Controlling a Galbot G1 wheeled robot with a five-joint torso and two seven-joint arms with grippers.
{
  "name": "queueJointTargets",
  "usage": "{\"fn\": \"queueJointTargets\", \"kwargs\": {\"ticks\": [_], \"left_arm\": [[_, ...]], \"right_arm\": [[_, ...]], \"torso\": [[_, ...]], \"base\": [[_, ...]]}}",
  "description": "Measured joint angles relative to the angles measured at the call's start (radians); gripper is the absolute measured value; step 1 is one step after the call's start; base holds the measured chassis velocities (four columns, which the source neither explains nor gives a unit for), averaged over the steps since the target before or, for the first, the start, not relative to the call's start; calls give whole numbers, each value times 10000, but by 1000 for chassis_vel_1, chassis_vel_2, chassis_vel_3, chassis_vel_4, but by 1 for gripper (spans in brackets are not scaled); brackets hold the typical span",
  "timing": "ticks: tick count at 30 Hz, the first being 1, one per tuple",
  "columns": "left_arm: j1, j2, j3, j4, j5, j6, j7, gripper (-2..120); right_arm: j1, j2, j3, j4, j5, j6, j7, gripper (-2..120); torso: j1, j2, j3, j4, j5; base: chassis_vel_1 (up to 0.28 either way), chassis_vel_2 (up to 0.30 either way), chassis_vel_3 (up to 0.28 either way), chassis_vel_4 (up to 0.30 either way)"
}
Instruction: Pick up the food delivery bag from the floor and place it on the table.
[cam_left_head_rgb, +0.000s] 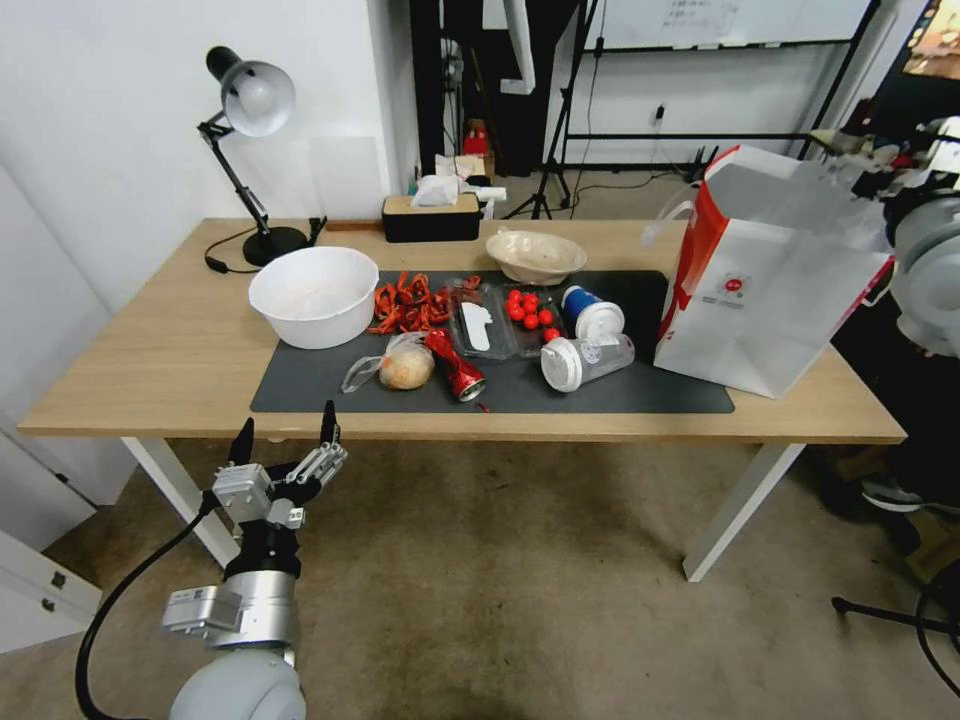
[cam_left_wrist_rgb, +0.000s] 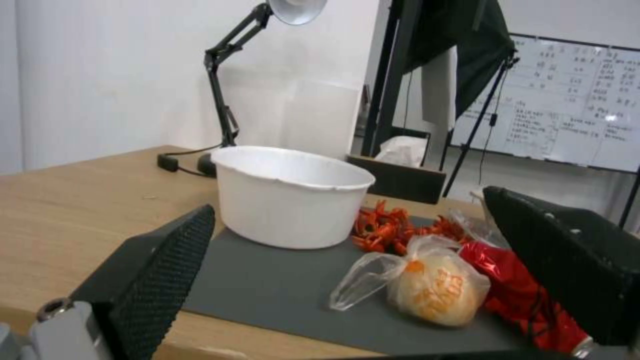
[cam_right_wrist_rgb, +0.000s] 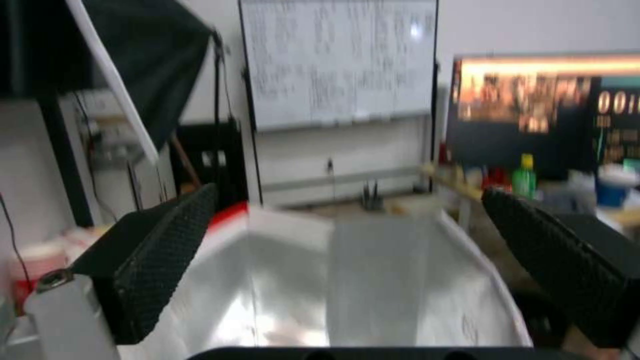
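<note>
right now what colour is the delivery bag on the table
White with red sides, the food delivery bag; head view shows it best.

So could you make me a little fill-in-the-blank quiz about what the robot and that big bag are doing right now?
1. The food delivery bag stands on the ____, not the floor.
2. The right gripper, fingers apart, is above the bag's ____ lining.
3. The left gripper hangs open near the table's front ____.
4. Next to the white bowl lie red ____.

Missing words: table; silver; edge; crayfish
</note>
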Motion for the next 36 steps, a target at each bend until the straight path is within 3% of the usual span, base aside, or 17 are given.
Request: {"fn": "queueJointTargets", "kwargs": {"ticks": [11, 15, 24, 29, 36], "left_arm": [[245, -196, -159, -180, 119, -163, 35, 100], [309, -249, -230, -266, 162, -220, 112, 100], [426, -366, -314, -322, 249, -357, 170, 100], [444, -405, -314, -325, 292, -428, 223, 100], [432, -413, -320, -312, 376, -524, 325, 100]], "right_arm": [[-587, 215, -48, 955, -624, 1091, -333, 100], [-1134, 357, 9, 1505, -1176, 2232, -547, 100], [-2542, 680, 170, 2297, -2291, 3860, -1034, 100], [-3910, 1096, 266, 2892, -3575, 5440, -1546, 100], [-5083, 1541, 406, 3657, -4384, 5669, -1633, 100]], "torso": [[-1, 0, -1, 2, -2], [0, 0, 0, -1, 0], [0, 0, 0, 1, 1], [-1, 0, -1, 0, 0], [0, 0, -1, 0, 0]], "base": [[0, 0, 0, 0], [0, 0, 0, 0], [0, 0, 0, 0], [0, 0, 0, 0], [0, 0, 0, 0]]}}
